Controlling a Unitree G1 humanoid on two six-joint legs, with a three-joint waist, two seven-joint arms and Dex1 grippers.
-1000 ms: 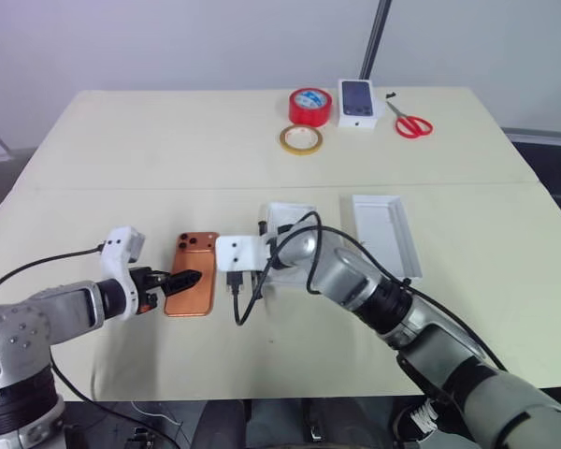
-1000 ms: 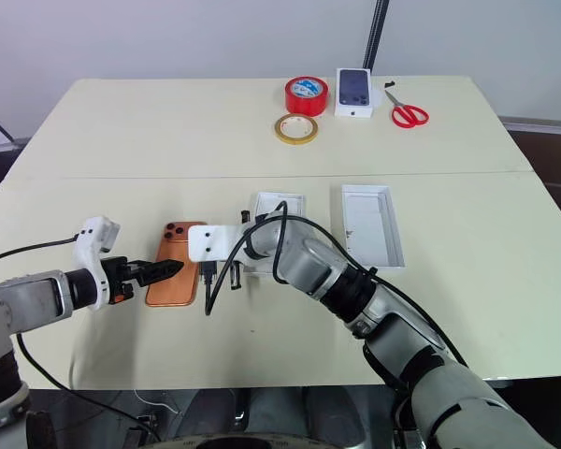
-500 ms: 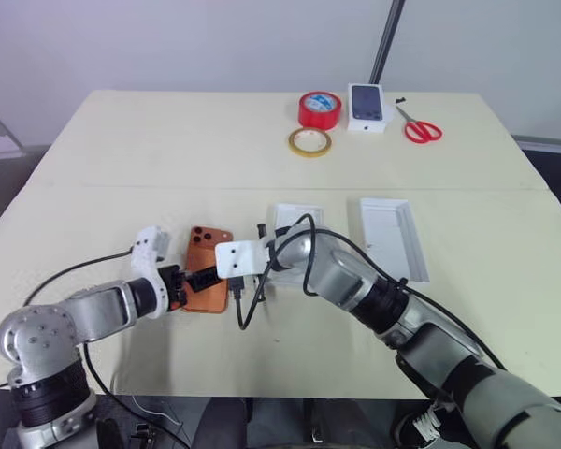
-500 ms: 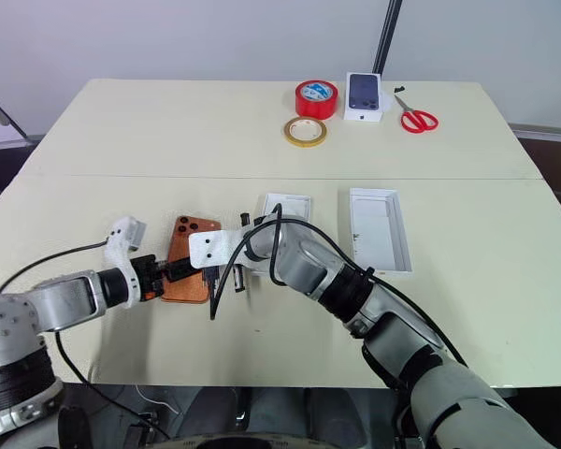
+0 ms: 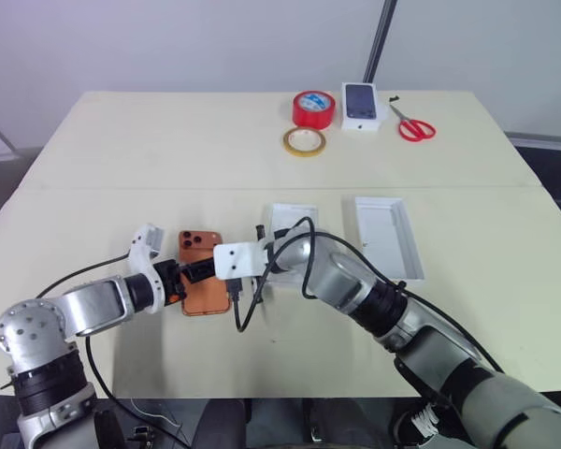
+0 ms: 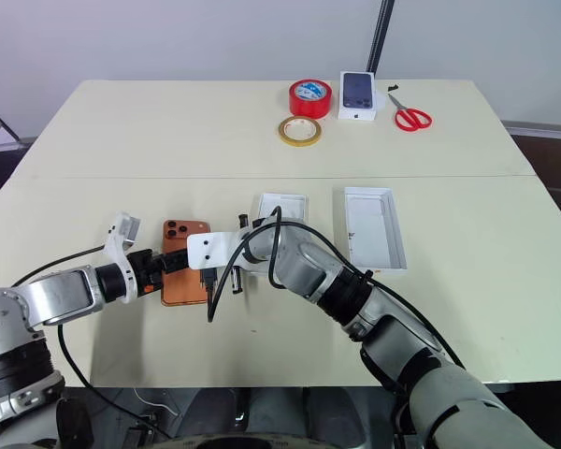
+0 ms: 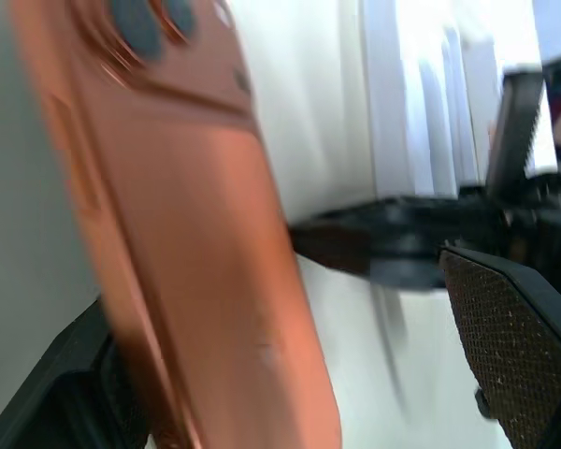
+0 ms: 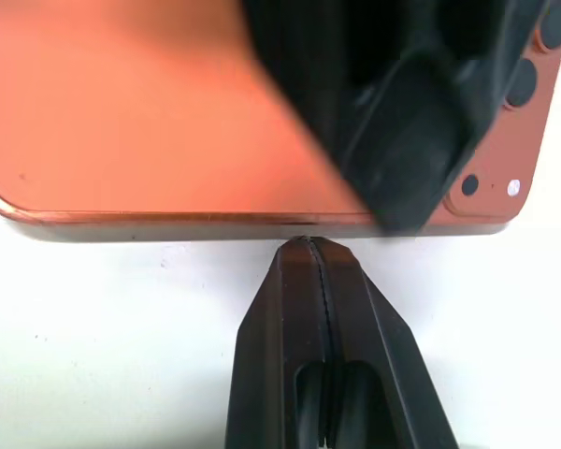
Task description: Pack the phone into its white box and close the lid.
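Your left pincer point(image 5: 198, 272) has moved in over the phone point(image 5: 202, 281), fingers apart astride it, not clamped. Right pincer point(image 8: 310, 245), fingers together, braces the phone's edge. Closing the left pincer on it comes next.

Bright, even overhead light across the counter point(image 5: 122, 140), soft short shadows beneath the arms near the phone point(image 5: 203, 283), head views sharp, left wrist view heavily motion-blurred, right wrist view's dark foreground shape defocused over the phone

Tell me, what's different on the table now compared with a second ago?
The left end effector has reached in over the orange phone, its open fingers now straddling it, and the phone has shifted slightly. The right end effector stays shut against the phone's edge. The white box is unmoved.
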